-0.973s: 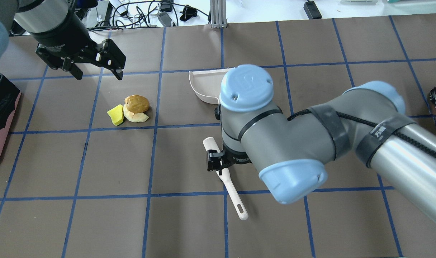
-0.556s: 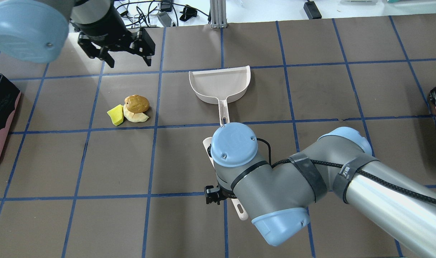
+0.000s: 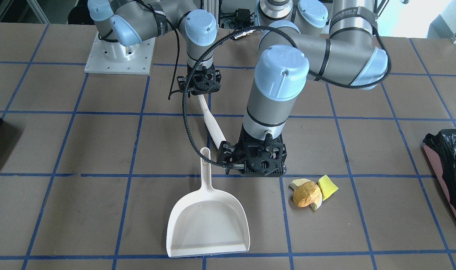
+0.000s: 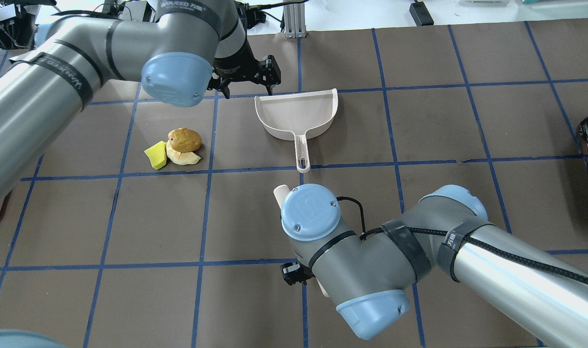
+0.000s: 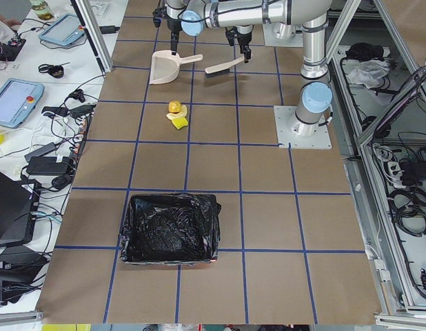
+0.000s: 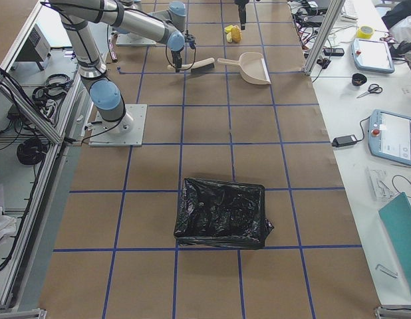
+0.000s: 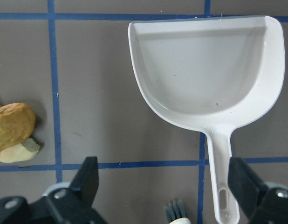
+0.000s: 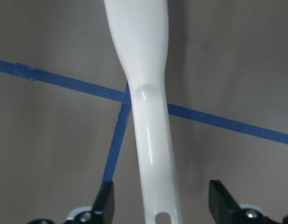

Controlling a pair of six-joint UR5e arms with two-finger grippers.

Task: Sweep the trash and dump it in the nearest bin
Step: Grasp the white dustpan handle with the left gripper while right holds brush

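Your left arm reaches out over the bench with its wrist pointing straight down. The left gripper [image 3: 256,170] is over bare surface between the handle of the dustpan [image 3: 207,221] and the trash [image 3: 312,191]. Its jaws stand wide apart and hold nothing.

Your right arm is folded in closer to the base, wrist also vertical, with the right gripper [image 8: 162,193] over the handle of the brush [image 3: 213,127]. Those jaws are spread, one on either side of the handle and clear of it.

The brush lies flat, its head end just beside the left gripper. The dustpan lies flat too, its mouth along a blue tape line on the side away from the robot.

The trash sits in a tight cluster on the left arm's side of the dustpan, with bare bench between them. The bin [image 3: 447,157] stands at the bench's left end, well apart from the trash, with open bench between.
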